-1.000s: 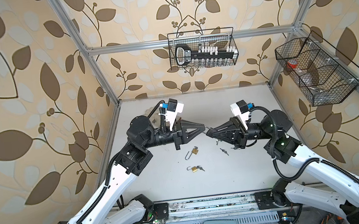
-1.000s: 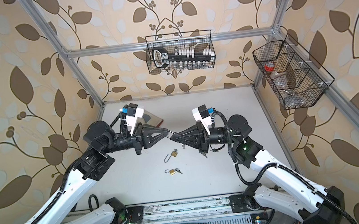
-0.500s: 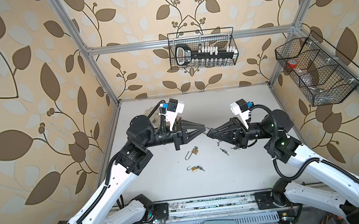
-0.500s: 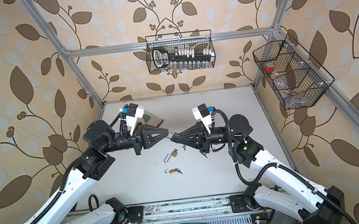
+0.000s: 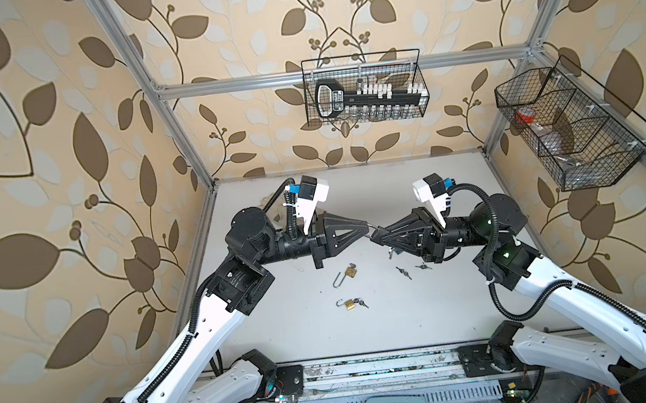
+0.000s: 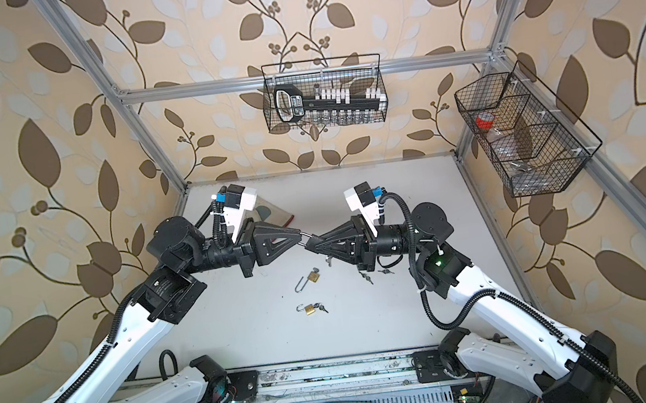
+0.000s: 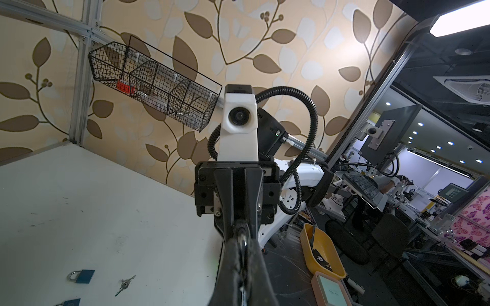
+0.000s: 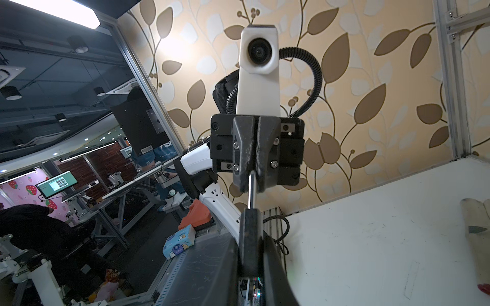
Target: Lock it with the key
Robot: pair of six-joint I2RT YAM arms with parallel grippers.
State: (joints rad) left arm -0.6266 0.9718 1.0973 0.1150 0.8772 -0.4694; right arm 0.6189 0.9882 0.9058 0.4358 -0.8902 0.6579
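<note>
Tabletop (image 5: 395, 189) — padlock (image 8: 250, 230) between left claw (image 5: 365, 226), right claw (image 5: 378, 234)

You will find the left gripper (image 5: 366, 226) and the right gripper (image 5: 375, 235) tip to tip above the middle of the table (image 5: 431, 314), each clamped on the held lock (image 8: 249, 233) that bridges them. In front of the tips, 2 padlocks lie on the table, the rear padlock (image 5: 349, 272) just behind the front padlock (image 5: 348, 304). The keys (image 5: 403, 272) lie to their right, in front of the right gripper. The back basket (image 5: 364, 88) hangs on the rear wall, the side basket (image 5: 576, 129) on the right wall.
</note>
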